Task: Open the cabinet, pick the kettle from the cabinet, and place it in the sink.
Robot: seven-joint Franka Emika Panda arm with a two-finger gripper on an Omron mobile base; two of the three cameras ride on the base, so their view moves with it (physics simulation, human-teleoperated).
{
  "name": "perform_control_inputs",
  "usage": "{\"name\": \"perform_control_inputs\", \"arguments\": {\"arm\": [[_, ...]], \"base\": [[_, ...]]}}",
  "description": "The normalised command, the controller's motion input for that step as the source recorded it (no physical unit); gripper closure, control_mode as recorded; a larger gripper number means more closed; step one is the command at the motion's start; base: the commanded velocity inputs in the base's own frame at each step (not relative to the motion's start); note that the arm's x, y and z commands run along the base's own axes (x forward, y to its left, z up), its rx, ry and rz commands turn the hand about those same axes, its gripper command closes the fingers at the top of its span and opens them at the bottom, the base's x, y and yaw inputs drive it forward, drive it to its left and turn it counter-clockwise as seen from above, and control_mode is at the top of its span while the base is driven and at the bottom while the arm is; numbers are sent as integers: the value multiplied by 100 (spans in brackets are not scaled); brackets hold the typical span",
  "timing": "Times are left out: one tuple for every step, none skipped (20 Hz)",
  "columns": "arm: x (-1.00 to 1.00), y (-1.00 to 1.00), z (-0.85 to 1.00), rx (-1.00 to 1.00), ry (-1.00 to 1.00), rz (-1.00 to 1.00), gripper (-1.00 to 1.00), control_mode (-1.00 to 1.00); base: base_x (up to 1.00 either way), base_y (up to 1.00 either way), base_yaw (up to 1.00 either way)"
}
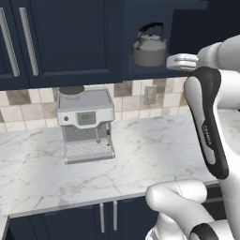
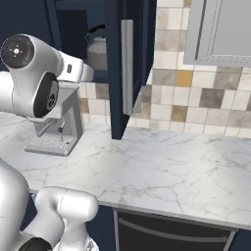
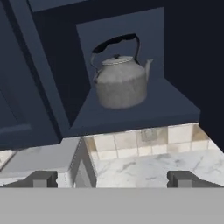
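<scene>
Fingers [image 3: 112,178] spread wide, holding nothing; cabinet [image 3: 135,116] door open; kettle [image 3: 120,81] upright on its shelf

Just kitchen background stuff here
Silver coffee machine [image 1: 86,124] sits on the marble counter [image 1: 154,150], wall outlet [image 1: 150,94] on the tiled backsplash [image 2: 196,105].

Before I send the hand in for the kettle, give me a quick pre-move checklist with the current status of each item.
1. Cabinet door swung open: ok.
2. Kettle upright on the shelf, lid on: ok.
3. Gripper open and empty: ok.
4. Gripper short of the kettle, not touching: ok.
5. Approach above the coffee machine free of obstacles: ok.
6. Sink ready to receive: cannot tell.
</scene>
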Motion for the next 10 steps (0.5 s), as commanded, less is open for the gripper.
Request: {"name": "perform_control_inputs", "arguments": {"arm": [[33,1,18,-2,3,15,-100,-100],[31,0,16,-1,1,18,-100,-100],[29,0,16,0,2,19,-100,-100],[28,0,11,0,4,23,-100,-100],[31,0,8,0,0,23,-100,-100],[32,1,7,0,0,22,-100,-100],[35,6,8,-1,0,20,-100,-100],[37,7,7,-2,0,17,-100,-100],[39,10,8,-3,0,14,-100,-100],[37,11,7,-6,0,11,-100,-100]], "base": [[0,0,0],[0,0,0],[0,0,0],[0,0,0],[0,0,0],[0,0,0],[0,0,0],[0,0,0],[0,0,0],[0,0,0]]}}
